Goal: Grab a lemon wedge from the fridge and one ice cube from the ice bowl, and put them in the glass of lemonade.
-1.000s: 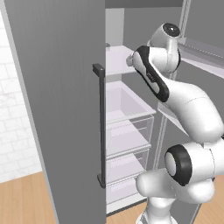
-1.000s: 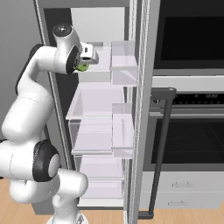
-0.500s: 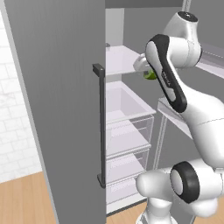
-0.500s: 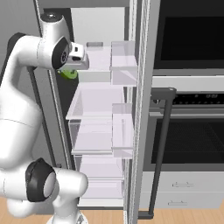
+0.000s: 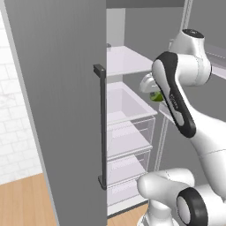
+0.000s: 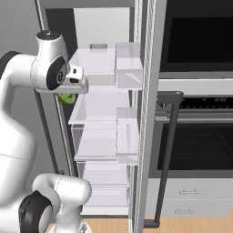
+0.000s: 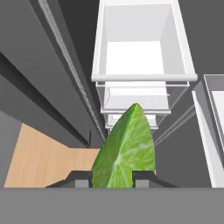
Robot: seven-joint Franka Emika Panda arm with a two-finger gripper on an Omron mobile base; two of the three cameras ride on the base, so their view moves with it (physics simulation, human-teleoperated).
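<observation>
- gripper of mine is clamped on the lemon wedge; in the hand view the two dark finger tips sit at either side of its base, touching it.
- lemon wedge in that view is yellow-green with a faintly veined cut face, pointed tip toward 12 o'clock.
- left base view shows just a small green bit of the wedge at 9 o'clock of my forearm, in front of the open fridge.
- right base view shows it under my wrist, at 9 o'clock of the white shelves.
- hand view looks down on a white, square, open-topped drawer at 12 o'clock and a patch of wooden floor at 8 o'clock.
- left base view gives the matte grey fridge door with its long dark vertical bar handle, and translucent stacked drawers inside.
- right base view adds a black oven at 3 o'clock, glossy glass front behind the open fridge door's dark bar handle.
</observation>
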